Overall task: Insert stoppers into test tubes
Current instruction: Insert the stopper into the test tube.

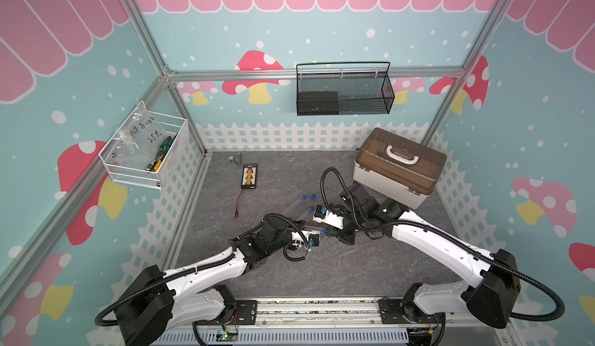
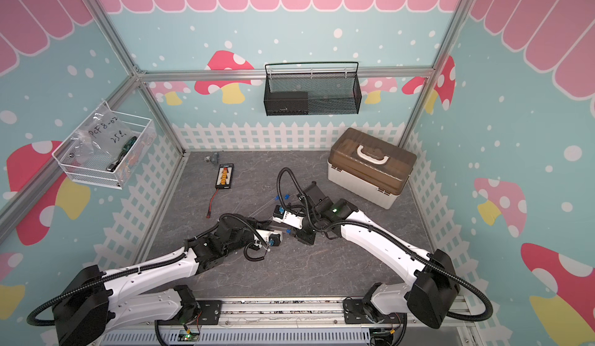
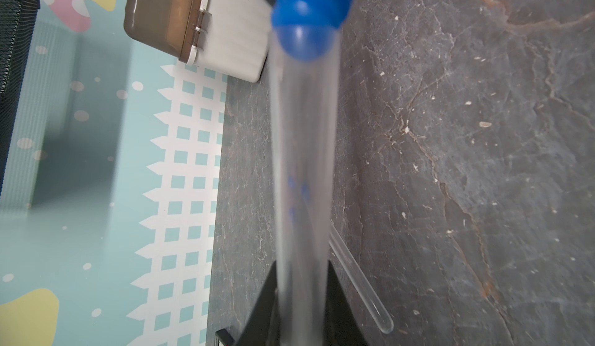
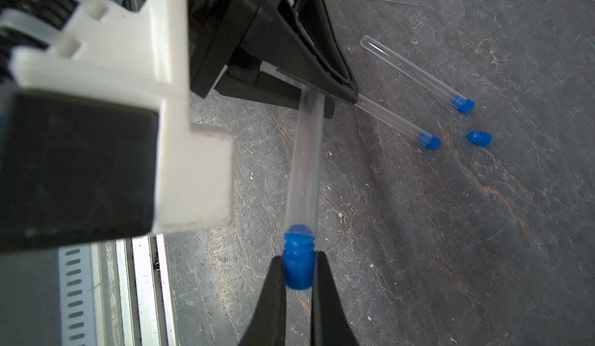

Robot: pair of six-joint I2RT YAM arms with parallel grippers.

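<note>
Stopper pinched tight in right gripper, tip just inside tube clamped by left gripper, above table centre. Risk: slight misalignment, stopper jams or tube slips backward.

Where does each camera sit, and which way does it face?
Top views: overhead at the front, looking down; in both top views: left arm, right arm, grey table, brown-lidded case.
Left wrist: on the left arm, looking along the left gripper and its held tube; black fingertips show.
Right wrist: on the right arm, looking past the right gripper, shut on a blue stopper.
Shared: both wrist views show stopper meeting tube.
</note>
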